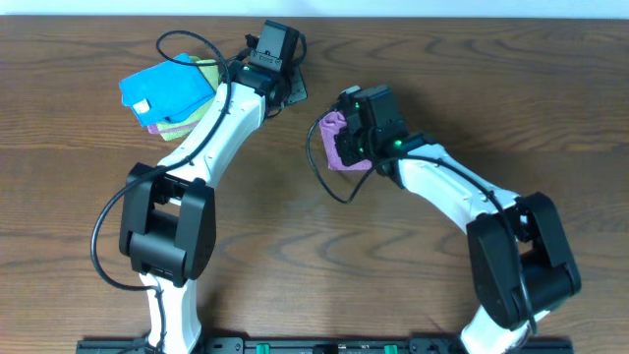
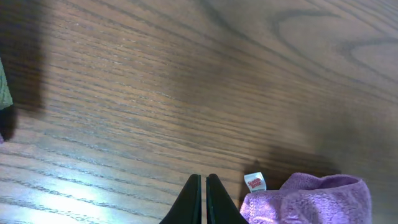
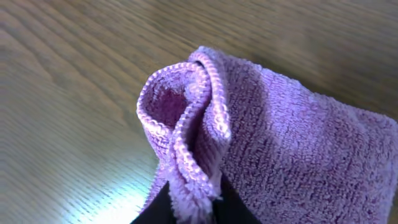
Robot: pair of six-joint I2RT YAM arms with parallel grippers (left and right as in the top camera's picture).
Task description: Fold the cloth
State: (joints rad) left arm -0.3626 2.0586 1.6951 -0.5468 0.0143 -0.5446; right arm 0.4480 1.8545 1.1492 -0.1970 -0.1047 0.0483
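Lilac soft microfibre cloth (image 3: 292,143) bunched on your wooden worktop (image 3: 62,93), edge pinched in your right pincer (image 3: 196,208); left pincer (image 2: 203,196) pressed together

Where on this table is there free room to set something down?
Bare table lies at the top right beyond the right arm, in the lower left corner beside the left arm, and in the wedge between both arms. Crowded along the top left and middle: cloth stack, lilac cloth, left arm between.
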